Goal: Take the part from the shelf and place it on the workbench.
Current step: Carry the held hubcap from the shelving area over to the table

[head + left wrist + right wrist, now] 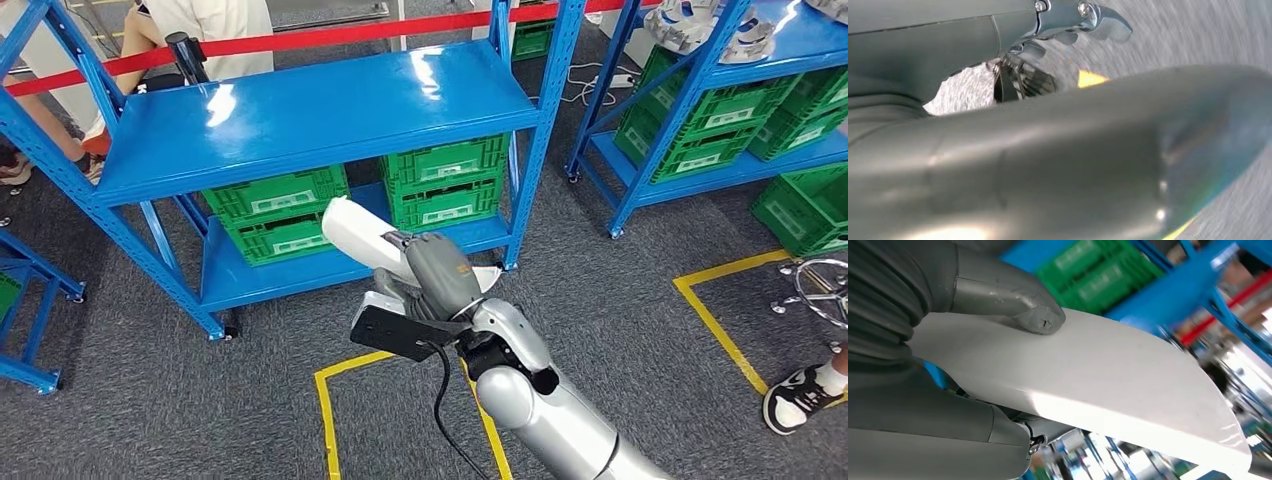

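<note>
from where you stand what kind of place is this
Probably a workshop or warehouse test area. Blue metal shelving holds green plastic crates, yellow tape marks zones on grey carpet, and a red barrier tape runs behind. The right hand holds a white part.

Warehouse: blue shelving [300,120], green crates [445,180]

Bright, even overhead light puts white glare patches on the blue shelf [300,115] top in the sharp head view. The left wrist view is soft throughout, its floor streaked with blur. In the right wrist view, the white part [1108,375] gleams while everything beyond it is out of focus.
</note>
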Controlling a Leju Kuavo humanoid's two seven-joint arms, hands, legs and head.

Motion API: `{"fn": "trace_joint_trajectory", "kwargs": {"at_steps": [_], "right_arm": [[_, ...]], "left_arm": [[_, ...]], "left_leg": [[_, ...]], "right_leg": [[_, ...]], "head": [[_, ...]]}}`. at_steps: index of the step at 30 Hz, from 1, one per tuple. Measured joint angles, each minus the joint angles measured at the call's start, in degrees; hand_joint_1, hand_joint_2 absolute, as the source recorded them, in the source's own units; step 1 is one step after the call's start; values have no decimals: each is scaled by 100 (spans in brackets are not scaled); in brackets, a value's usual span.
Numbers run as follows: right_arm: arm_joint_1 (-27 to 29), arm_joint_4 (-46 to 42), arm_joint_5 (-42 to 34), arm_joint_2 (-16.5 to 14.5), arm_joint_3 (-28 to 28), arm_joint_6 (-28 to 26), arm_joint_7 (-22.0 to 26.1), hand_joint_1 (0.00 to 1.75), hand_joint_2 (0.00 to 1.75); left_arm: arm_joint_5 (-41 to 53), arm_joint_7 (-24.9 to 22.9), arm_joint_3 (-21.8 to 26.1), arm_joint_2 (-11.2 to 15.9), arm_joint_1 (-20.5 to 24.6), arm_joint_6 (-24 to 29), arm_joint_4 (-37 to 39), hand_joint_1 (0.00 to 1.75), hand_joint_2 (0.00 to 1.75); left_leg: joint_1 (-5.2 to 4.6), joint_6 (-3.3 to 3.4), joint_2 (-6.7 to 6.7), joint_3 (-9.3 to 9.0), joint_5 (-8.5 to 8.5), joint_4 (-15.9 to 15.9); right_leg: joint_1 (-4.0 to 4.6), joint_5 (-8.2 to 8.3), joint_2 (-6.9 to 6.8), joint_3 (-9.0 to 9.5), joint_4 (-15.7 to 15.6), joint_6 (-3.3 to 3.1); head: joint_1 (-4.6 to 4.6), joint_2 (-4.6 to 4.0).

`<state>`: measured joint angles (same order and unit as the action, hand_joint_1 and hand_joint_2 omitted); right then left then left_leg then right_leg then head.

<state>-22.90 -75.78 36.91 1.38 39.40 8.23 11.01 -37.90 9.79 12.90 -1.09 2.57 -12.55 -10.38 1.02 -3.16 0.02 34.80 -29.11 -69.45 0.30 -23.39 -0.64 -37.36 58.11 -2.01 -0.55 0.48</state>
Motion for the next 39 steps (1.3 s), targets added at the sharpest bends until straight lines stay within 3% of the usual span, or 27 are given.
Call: {"fn": "trace_joint_trajectory", "kwargs": {"at_steps": [2,3,4,6,7,8,10,11,12,13,15,17,18,19,21,22,24,26,27,28,29,31,32,34,36,37,39], "right_arm": [[82,276,-101,-10,-84,-75,139,175,175],[108,416,-130,-19,-121,-118,217,175,175],[127,542,-145,-26,-149,-151,275,175,175],[161,764,-172,-38,-187,-172,306,175,175],[180,854,-191,-40,-211,-171,285,175,175],[198,940,-221,-40,-243,-167,263,175,175],[253,1119,-379,-41,-331,-108,254,175,175],[304,1225,-504,-42,-387,-55,271,175,175],[380,1356,-654,-42,-453,6,300,175,175],[475,1497,-795,-42,-528,50,343,175,175],[673,1777,-1018,-46,-692,84,471,175,175],[817,1983,-1133,-69,-833,85,593,175,175],[869,2058,-1166,-86,-886,85,632,175,175],[913,2119,-1183,-100,-925,86,649,175,175],[991,2203,-1203,-123,-976,104,658,175,175],[1029,2224,-1208,-138,-997,117,662,175,175],[1129,2215,-1213,-174,-1045,151,700,175,175],[1299,2113,-1215,-192,-1090,186,766,175,175],[1392,2038,-1218,-198,-1103,213,789,175,175],[1476,1961,-1219,-210,-1112,237,801,175,175],[1539,1892,-1215,-228,-1116,260,804,175,175],[1631,1747,-1198,-273,-1125,286,810,175,175],[1676,1653,-1197,-291,-1136,295,816,175,175],[1765,1460,-1219,-313,-1163,336,855,175,175],[1841,1331,-1261,-320,-1178,376,962,175,175],[1879,1288,-1279,-320,-1180,384,1036,175,175],[1934,1227,-1315,-319,-1182,376,1159,175,175]], "left_arm": [[-86,3,149,-1,-28,77,-11,0,0],[-97,9,200,-3,-34,76,-15,0,0],[-103,11,239,-5,-43,75,-16,0,0],[-89,11,303,-18,-64,67,-13,0,0],[-74,11,322,-22,-72,50,-11,0,0],[-59,11,337,-23,-76,28,-10,0,0],[-42,2,360,-16,-77,-11,-11,0,0],[-35,-15,370,-10,-79,-15,-10,0,0],[-16,-34,376,-6,-80,-20,-10,0,0],[20,-50,377,-2,-81,-36,-9,0,0],[118,-60,377,-1,-77,-102,-10,0,0],[184,-50,376,-1,-69,-170,-14,0,0],[199,-45,375,2,-63,-191,-16,0,0],[209,-42,375,7,-59,-204,-16,0,0],[228,-29,375,24,-58,-233,-13,0,0],[243,-17,374,30,-63,-262,-11,0,0],[300,-1,367,39,-58,-340,-9,0,0],[373,-4,339,45,-13,-401,-11,0,0],[403,-7,319,43,20,-423,-13,0,0],[423,-8,295,37,52,-437,-15,0,0],[439,-8,274,26,82,-450,-16,0,0],[475,-1,233,-3,137,-424,-20,0,0],[495,19,217,-23,158,-363,-23,0,0],[528,94,200,-74,161,-156,-27,0,0],[534,165,198,-124,105,28,-19,0,0],[533,170,197,-134,70,82,-12,0,0],[531,107,196,-121,12,102,-2,0,0]], "left_leg": [[-24,52,-6,-566,-143,785],[-39,93,-9,-701,-248,1026],[-57,143,-11,-738,-282,1134],[-49,257,13,-640,-191,1141],[-41,310,28,-582,-121,1147],[-31,350,41,-513,-44,1154],[-32,383,46,-332,115,1143],[-33,382,45,-233,192,1134],[-34,377,43,-128,268,1122],[-34,369,39,-30,332,1107],[-33,340,27,139,443,1061],[-41,280,25,243,541,1029],[-40,243,32,264,591,1030],[-38,203,40,272,645,1050],[-26,130,47,299,702,1081],[-22,101,42,347,597,1024],[-15,56,26,487,70,595],[-16,22,20,599,-448,-109],[-15,10,20,592,-514,-381],[-15,5,20,520,-452,-512],[-14,7,20,357,-303,-452],[-19,31,17,-223,-131,169],[-29,56,12,-544,-193,605],[-59,131,8,-868,-370,1151],[-64,235,31,-815,-325,1228],[-57,290,46,-772,-267,1231],[-37,374,74,-660,-133,1231]], "right_leg": [[13,102,-13,-113,52,57],[17,152,-22,-136,62,88],[20,204,-29,-147,59,122],[3,232,-21,-183,66,192],[-5,90,-5,-233,164,229],[-18,-155,12,-303,357,261],[-39,-787,30,-464,1049,317],[-48,-958,31,-503,1390,334],[-55,-991,31,-480,1624,343],[-58,-891,32,-363,1662,340],[-55,-651,31,155,1157,296],[-20,-715,32,735,357,224],[1,-790,34,885,95,192],[22,-818,37,916,-19,167],[16,-703,32,828,-59,94],[3,-626,27,770,-76,44],[-16,-466,16,617,-101,-25],[-8,-328,2,445,-91,-41],[-5,-259,-10,352,-77,-38],[-3,-191,-21,250,-59,-32],[-4,-122,-24,141,-36,-22],[0,4,-15,-51,16,13],[6,59,-14,-117,41,39],[12,179,-16,-175,48,99],[0,272,-3,-196,32,166],[-7,193,14,-227,84,201],[-28,-289,45,-361,503,267]], "head": [[-3,0],[0,0],[7,0],[17,0],[26,0],[36,0],[66,0],[75,0],[80,0],[84,0],[95,0],[102,0],[104,0],[104,0],[105,0],[95,0],[57,0],[22,0],[15,0],[14,0],[13,0],[8,0],[8,0],[15,0],[19,0],[21,0],[48,0]]}}
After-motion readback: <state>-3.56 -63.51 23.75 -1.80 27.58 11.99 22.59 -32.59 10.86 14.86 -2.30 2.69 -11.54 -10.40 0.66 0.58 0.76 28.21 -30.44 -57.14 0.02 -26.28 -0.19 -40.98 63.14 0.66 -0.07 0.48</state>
